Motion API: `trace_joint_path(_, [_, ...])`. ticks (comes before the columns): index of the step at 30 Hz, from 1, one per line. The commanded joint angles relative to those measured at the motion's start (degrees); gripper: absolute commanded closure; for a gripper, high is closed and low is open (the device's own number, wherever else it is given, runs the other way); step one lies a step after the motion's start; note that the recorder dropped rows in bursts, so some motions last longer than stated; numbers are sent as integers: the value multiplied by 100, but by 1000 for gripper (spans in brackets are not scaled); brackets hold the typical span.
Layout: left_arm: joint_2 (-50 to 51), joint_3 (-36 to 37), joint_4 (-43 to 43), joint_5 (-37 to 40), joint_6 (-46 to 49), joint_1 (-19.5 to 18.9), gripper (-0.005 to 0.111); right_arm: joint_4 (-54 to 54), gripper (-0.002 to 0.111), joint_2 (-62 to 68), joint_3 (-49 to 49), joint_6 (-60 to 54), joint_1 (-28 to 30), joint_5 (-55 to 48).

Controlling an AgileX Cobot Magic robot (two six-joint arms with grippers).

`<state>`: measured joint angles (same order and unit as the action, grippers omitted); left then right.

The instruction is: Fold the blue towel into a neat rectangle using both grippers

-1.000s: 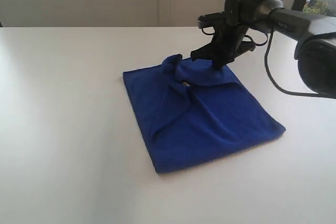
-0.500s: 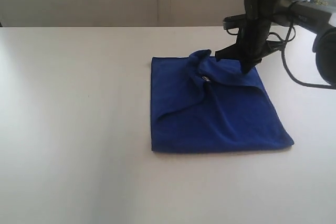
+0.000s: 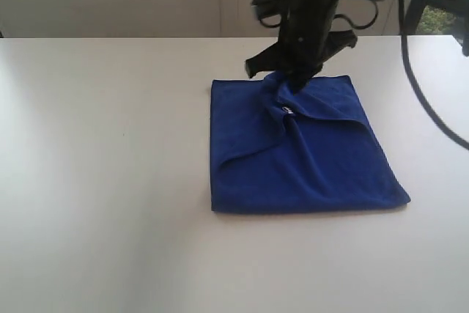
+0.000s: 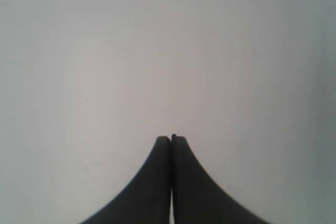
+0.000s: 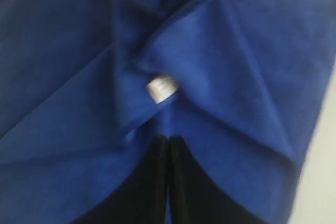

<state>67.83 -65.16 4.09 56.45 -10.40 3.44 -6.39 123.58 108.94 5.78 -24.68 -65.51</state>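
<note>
While one blue towel [image 3: 308,159] lies rumpled, two claws are clenched: left claw [image 4: 171,139], right claw [image 5: 168,138].

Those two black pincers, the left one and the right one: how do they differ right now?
The right gripper hangs over the blue towel, close to its bunched fold and white label; the left gripper has only bare table beneath it. The right gripper shows in the exterior view; the left gripper does not. Both are black, with jaws pressed shut and nothing visibly between them.
</note>
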Motion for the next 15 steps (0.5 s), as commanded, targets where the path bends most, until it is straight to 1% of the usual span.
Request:
trace_joint_path(1, [-51, 12, -21, 52, -8, 9, 107, 406, 108, -262, -783, -165, -565, 224])
trace_joint_path(6, [-51, 12, -21, 52, -8, 9, 107, 573, 108, -380, -1371, -154, -1098, 503])
trace_joint_path(10, [-51, 12, -21, 52, -8, 9, 107, 601, 108, -415, -1631, 39, -1246, 653])
trace_joint_path(15, [-51, 12, -21, 52, -8, 9, 107, 930, 108, -415, -2024, 52, -1345, 999])
